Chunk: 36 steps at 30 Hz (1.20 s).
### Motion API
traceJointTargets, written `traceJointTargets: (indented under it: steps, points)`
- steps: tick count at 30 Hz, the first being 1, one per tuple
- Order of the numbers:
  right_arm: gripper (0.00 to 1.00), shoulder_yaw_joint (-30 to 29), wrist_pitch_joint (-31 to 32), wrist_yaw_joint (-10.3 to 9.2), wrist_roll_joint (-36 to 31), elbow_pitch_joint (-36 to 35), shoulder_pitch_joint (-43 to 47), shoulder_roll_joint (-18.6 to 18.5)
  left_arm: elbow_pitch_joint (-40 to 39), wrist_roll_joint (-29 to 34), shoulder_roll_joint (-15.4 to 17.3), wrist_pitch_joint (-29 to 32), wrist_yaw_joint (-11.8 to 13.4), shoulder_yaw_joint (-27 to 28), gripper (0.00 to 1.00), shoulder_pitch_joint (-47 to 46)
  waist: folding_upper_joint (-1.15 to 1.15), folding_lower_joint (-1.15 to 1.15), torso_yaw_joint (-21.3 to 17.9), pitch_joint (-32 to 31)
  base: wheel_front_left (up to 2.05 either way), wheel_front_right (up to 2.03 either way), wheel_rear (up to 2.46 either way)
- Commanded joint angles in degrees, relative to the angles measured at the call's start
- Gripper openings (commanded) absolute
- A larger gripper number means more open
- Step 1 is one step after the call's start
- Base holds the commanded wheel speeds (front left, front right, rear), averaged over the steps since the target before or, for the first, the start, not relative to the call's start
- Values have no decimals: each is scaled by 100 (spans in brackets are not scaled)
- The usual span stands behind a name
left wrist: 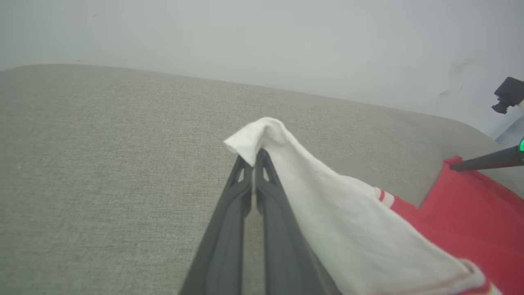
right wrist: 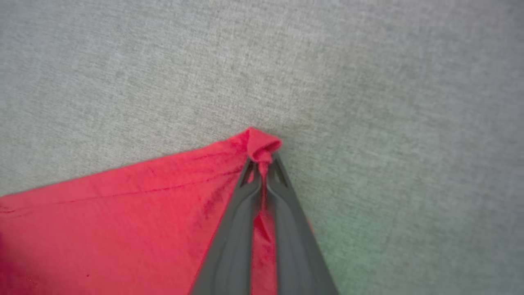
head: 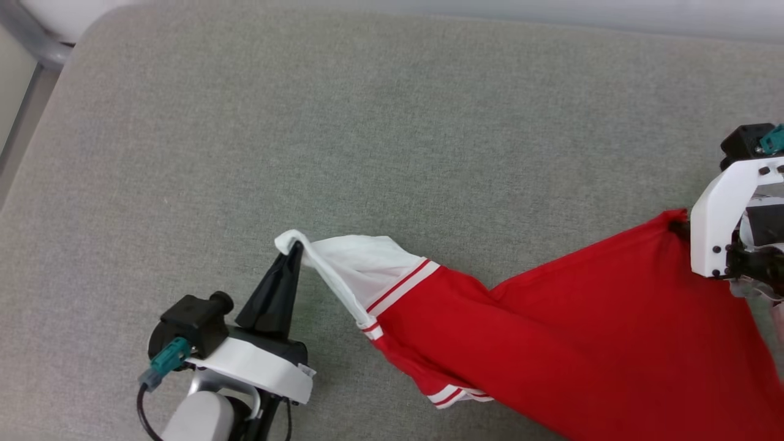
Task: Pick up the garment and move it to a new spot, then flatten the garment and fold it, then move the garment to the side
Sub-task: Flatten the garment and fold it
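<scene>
Garment (head: pixel 551 343) is stretched left-right, each end pinched tight by left end effector (head: pixel 295 250) and right end effector (right wrist: pixel 262 160); surface (head: pixel 367 122) lies open beyond.

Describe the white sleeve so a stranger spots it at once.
On the grey cushion, the red garment stretches from the right pincer to the left pincer. The sleeve is the left end: white cloth bordered by red-and-white stripes, while the rest is red.

Looks like a robot test room or lab, not a home. Work surface is a big grey fabric-covered pad (head: pixel 392 122) with rounded corners. Bare pale wall (left wrist: pixel 262 32) behind it, grey metal tube frame (head: pixel 41 54) at one corner.
</scene>
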Motion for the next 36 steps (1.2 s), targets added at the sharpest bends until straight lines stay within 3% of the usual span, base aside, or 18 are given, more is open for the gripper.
traceJointTargets:
  steps: [1, 7, 17, 36]
  points:
    - [0, -22, -100, -2, -12, 11, -33, 46, 14, -11, 37, -27, -11, 62, 0, -47, 0, -1, -73, -126, 0, 0, 0]
    - [0, -283, -679, -2, -128, -59, -171, 132, 305, -108, 243, -27, -5, 299, 0, -479, 0, -1, -346, -580, 0, 0, 0]
    - [0, -451, -1530, -3, -459, 39, -512, 454, 1144, -387, 782, 300, -5, 265, 0, -1995, 0, -1, -925, -1153, 0, 0, 0]
    - [0, -1251, -2701, -6, -1431, 215, -2638, 642, 3276, -1038, 1483, 592, 0, 68, 0, -5702, 0, -1, -1172, -337, 0, 0, 0]
